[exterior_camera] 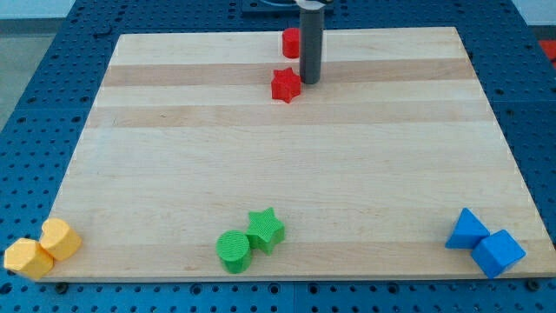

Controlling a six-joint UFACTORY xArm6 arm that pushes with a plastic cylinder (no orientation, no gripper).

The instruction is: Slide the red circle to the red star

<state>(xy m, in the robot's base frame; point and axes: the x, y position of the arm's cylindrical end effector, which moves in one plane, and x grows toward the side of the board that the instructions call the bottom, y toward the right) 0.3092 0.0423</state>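
Camera view: no claw visible. My tip (309,81) beside red star (286,85); red circle (290,42) likely light, rigid; push its top side.

Red circle (290,42) near the view's top edge (partly hidden), red star (286,85) just below, apart

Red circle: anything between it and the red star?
Nothing visible. The red circle sits near the view's top edge, the red star just below it, bare board between. My tip stands right of the star.
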